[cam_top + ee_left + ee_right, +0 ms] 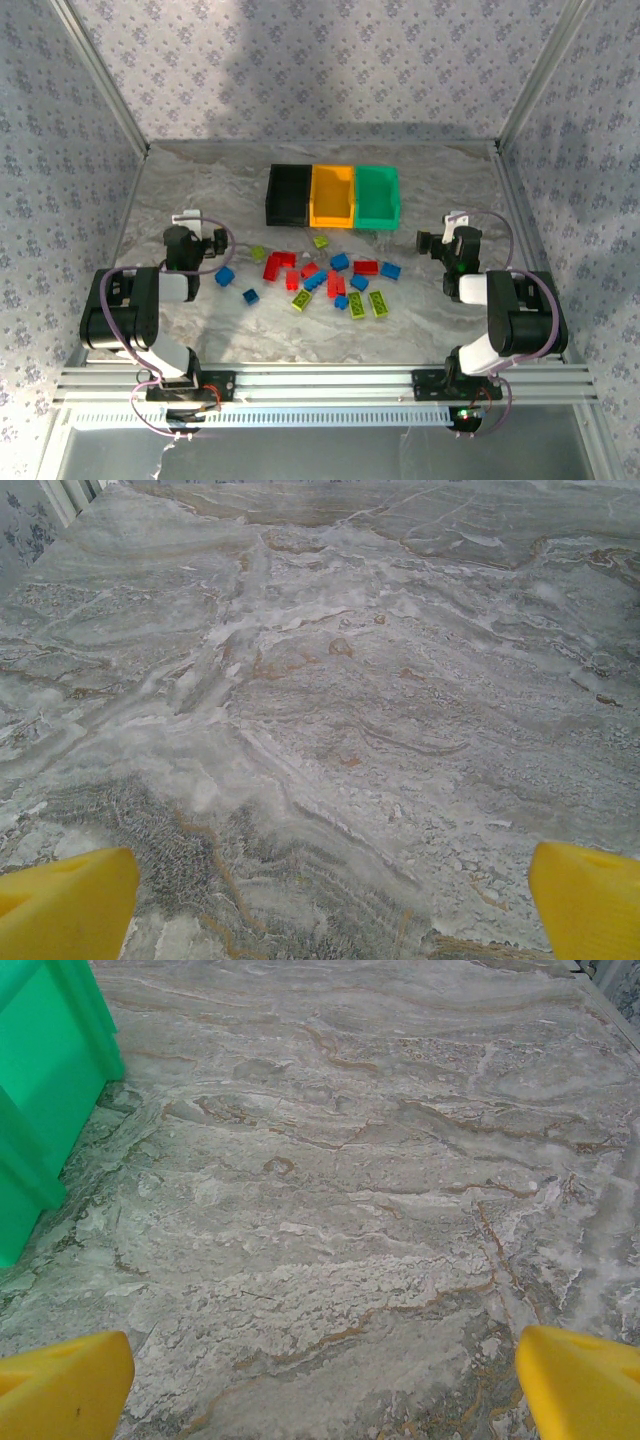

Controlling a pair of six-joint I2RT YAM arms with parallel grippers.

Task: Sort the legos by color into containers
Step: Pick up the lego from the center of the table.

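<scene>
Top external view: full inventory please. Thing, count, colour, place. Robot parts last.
black bin: 1, black, left end of the row at the far middle
orange-yellow bin: 1, orange-yellow, middle of the row
green bin: 1, green, right end of the row
red legos: about six, red, loose in the table centre
blue legos: about eight, blue, mixed through the same scatter
yellow-green legos: about five, translucent yellow-green, same scatter
table: 1, grey marbled
left gripper: 1, yellow fingertips, open, over bare table
right gripper: 1, yellow fingertips, open, beside the green bin
</scene>
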